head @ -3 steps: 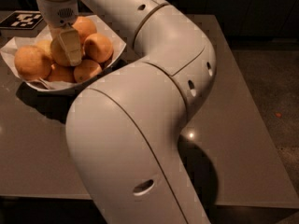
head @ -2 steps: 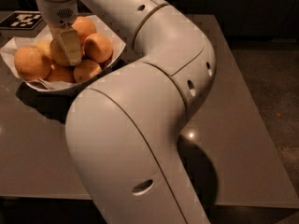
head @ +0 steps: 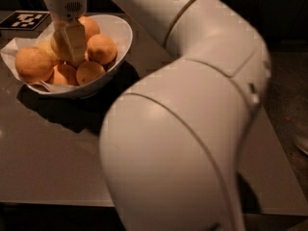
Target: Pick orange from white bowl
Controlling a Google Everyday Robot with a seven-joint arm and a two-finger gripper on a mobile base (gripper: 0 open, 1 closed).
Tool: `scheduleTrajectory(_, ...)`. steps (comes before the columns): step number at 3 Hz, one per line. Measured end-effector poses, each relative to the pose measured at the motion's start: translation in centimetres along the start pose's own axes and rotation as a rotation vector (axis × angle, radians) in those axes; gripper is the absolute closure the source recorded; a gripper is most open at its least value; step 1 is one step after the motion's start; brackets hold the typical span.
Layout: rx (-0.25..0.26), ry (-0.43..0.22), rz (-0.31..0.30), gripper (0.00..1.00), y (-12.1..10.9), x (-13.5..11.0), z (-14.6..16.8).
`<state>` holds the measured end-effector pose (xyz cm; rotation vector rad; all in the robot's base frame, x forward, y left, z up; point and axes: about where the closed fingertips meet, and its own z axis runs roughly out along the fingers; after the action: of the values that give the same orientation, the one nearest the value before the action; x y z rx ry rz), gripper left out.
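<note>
The white bowl [head: 120, 37] stands at the table's far left, lined with crinkled white paper and holding several oranges. My gripper [head: 70, 42] hangs from its white wrist straight down into the middle of the bowl. It sits against one orange [head: 57, 48] in the centre of the pile. Other oranges lie around it: one at the left [head: 32, 64], one at the right [head: 101, 48] and one in front [head: 90, 72]. My arm's large white elbow fills the right and front of the view.
The bowl stands on a dark grey table [head: 48, 153]. A black-and-white marker tag [head: 24, 19] lies at the far left corner behind the bowl. The table's right edge drops to a dark floor [head: 288, 105].
My arm's elbow has swung closer and lower, filling more of the view. The gripper stays in the bowl at about the same spot. The orange at my gripper has risen slightly; the others have not moved.
</note>
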<state>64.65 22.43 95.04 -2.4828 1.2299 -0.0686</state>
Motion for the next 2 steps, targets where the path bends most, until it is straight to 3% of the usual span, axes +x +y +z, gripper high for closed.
scheduleTrajectory(2, 0.15, -0.093, -0.015, 1.0, 3.5, -2.4, -5.5)
